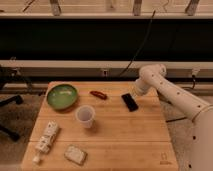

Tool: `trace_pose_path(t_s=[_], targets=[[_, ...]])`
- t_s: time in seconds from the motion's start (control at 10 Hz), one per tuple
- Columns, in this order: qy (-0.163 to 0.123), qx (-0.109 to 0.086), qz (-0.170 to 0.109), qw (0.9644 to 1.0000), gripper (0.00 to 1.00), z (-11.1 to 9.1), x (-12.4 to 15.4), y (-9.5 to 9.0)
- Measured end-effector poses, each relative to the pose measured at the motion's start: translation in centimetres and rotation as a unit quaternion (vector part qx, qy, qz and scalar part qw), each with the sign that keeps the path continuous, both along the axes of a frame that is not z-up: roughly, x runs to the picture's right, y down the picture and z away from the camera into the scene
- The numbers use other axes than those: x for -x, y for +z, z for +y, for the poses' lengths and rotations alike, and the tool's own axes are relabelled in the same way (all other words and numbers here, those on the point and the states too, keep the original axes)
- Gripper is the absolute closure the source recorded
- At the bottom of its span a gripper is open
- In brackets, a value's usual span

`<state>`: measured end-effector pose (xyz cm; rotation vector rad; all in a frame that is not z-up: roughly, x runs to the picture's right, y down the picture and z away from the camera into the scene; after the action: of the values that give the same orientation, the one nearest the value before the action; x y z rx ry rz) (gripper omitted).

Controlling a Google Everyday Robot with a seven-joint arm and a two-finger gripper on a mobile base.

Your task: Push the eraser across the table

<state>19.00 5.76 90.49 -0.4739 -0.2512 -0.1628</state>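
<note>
The eraser (130,102) is a small flat black block lying on the light wooden table (125,140), right of middle near the far edge. My gripper (134,93) comes in from the right on a white arm and sits just behind the eraser's far right end, raised above the table and not touching the eraser. Its tip is hidden behind the wrist.
A green bowl (62,96) stands at the far left. A small red-brown oblong thing (98,94) lies near the far edge. A clear cup (85,116) stands mid-table. A white rectangular item (46,137) and a grey-white block (75,154) lie front left. A dark logo (163,161) marks the front right corner.
</note>
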Motion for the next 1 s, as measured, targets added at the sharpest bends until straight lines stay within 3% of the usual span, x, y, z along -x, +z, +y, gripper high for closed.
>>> trace_pose_path(t_s=[0.3,0.5,1.0], targets=[[-0.007,-0.002,-0.012,0.9999,0.98,0.1,1.1,-0.7],[-0.005,0.002,-0.004,1.0,0.98,0.2,0.7,-0.8],[-0.003,0.026,0.019,0.9995,0.98,1.7,-0.3,2.0]])
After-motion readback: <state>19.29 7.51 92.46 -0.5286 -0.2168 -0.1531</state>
